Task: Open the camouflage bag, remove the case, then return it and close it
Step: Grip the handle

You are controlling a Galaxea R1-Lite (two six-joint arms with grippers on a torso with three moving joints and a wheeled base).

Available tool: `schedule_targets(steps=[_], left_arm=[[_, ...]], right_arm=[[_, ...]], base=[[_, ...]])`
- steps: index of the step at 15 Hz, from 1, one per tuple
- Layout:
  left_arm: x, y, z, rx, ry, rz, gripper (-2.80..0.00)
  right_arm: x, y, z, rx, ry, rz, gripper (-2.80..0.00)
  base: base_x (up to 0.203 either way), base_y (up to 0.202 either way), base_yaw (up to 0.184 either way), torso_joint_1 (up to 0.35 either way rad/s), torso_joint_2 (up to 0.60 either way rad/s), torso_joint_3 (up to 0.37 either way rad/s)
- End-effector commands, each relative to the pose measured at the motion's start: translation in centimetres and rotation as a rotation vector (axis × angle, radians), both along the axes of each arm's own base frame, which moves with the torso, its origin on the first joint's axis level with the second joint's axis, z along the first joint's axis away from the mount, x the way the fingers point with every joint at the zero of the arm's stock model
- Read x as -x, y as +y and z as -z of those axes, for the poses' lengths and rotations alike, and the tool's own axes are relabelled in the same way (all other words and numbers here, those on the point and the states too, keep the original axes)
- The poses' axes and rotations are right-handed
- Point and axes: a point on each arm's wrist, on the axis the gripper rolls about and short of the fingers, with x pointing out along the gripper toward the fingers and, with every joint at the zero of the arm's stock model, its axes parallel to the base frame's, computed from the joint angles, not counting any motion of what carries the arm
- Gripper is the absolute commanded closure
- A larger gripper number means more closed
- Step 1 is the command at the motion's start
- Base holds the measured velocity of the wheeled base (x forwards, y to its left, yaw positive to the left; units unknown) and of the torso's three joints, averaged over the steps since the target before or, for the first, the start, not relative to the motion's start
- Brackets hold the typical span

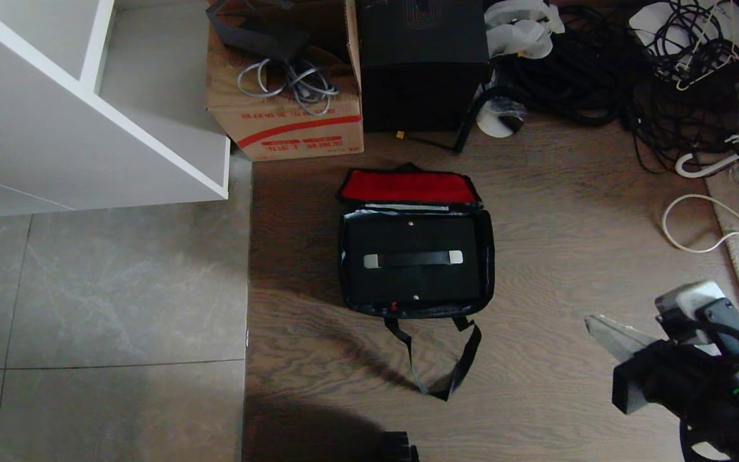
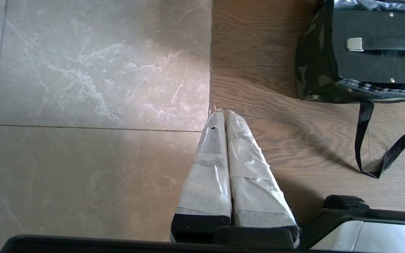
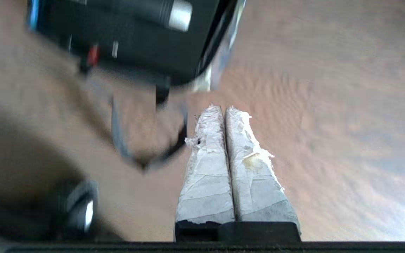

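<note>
Frankly, you risked snagging the near strap [image 1: 437, 359], since your right gripper [image 1: 591, 323] hung pinched together and empty beside the bag [image 1: 488, 256] with the case [image 1: 414, 282] inside.

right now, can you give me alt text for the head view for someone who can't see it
An open camouflage bag lies on a wooden floor, its red-lined flap folded back and a flat black case inside. The right gripper, shut and empty, hangs above the floor to the bag's right. Behind stand a cardboard box, a black box and tangled cables.
</note>
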Motion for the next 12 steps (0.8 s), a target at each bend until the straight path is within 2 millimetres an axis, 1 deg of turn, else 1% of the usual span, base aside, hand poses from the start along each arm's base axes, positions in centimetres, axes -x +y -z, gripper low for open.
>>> schedule_targets(steps=[1,3,6,9,12], left_arm=[[-0.1,0.0,0.2,0.001,0.008,-0.001,0.00],[-0.1,0.0,0.2,0.001,0.008,-0.001,0.00],[-0.1,0.0,0.2,0.001,0.008,0.000,0.00],[-0.1,0.0,0.2,0.001,0.008,-0.001,0.00],[-0.1,0.0,0.2,0.001,0.008,-0.001,0.00]], right_arm=[[2.0,-1.0,-0.5,-0.015,-0.031,0.004,0.00],[2.3,-1.1,0.0,-0.010,0.027,0.022,0.00],[1.4,-0.6,-0.7,-0.100,0.035,0.033,0.00],[0.6,-0.1,-0.5,-0.119,0.069,0.033,0.00],[-0.1,0.4,-0.8,-0.129,0.068,0.031,0.00]], base=[[0.000,0.000,0.000,0.000,0.00,0.000],[0.000,0.000,0.000,0.000,0.00,0.000],[0.000,0.000,0.000,0.000,0.00,0.000],[0.000,0.000,0.000,0.000,0.00,0.000],[0.000,0.000,0.000,0.000,0.00,0.000]])
